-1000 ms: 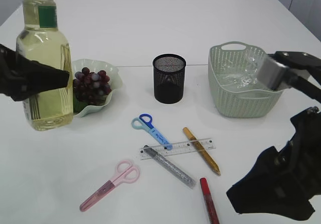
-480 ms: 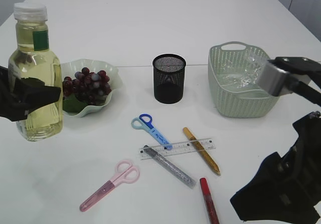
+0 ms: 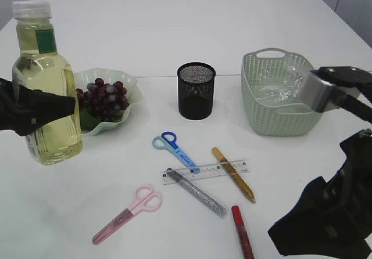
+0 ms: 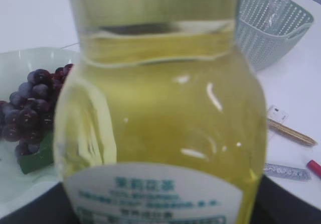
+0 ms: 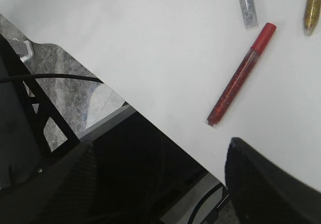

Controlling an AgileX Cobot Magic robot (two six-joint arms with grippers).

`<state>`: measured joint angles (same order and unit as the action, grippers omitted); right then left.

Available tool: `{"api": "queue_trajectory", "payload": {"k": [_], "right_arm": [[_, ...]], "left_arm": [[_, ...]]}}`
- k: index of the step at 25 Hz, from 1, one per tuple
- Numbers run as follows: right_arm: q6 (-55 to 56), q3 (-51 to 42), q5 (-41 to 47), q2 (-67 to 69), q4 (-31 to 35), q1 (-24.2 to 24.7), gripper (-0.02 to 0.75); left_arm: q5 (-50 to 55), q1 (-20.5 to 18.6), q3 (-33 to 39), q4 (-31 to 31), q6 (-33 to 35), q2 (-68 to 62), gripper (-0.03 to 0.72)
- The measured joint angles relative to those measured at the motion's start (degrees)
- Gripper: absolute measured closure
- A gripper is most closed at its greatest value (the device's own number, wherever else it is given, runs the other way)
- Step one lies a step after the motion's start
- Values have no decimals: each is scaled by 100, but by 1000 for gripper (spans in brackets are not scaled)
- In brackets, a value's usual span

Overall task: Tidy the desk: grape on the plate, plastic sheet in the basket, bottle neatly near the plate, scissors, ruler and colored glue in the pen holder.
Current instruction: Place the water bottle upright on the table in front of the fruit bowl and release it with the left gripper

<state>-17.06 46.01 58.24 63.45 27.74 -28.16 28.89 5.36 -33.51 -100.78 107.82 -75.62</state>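
**Gripping the bottle beside the plate**

Left gripper (image 3: 35,111) clenched the bottle (image 3: 46,90) upright, just left of the plate (image 3: 131,87) holding the grape (image 3: 104,96). Right gripper (image 3: 325,224) hung released near the red glue (image 3: 242,231); scissors (image 3: 174,148) and ruler (image 3: 206,171) lay on the table.

The back of the white surface (image 3: 174,27), toward 12 o'clock, is bare, with lots of room to pass. The black mesh pen holder (image 3: 196,90) stands in the middle with open gaps on both sides. At 9 o'clock the big bottle (image 3: 45,90) blocks the way, close beside the plate (image 3: 131,87) of grapes (image 3: 104,96). At 3 o'clock stands the basket (image 3: 279,93). Toward 6 o'clock the blue scissors (image 3: 174,148), ruler (image 3: 206,171), three glue pens (image 3: 232,172) and pink scissors (image 3: 128,212) lie packed close.
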Motion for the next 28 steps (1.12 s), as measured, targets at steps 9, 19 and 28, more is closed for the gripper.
{"api": "queue_trajectory", "payload": {"k": [9,19,28], "right_arm": [[13,0,23,0,-138,23,155],[13,0,23,0,-259,23,155],[13,0,-14,0,-263,23,155]], "left_arm": [[-53,0,-191,602,-1405,0,259],[354,0,-1218,3577,-4206,88,259],[302,163,-1296,5675,-5594,346,259]]}}
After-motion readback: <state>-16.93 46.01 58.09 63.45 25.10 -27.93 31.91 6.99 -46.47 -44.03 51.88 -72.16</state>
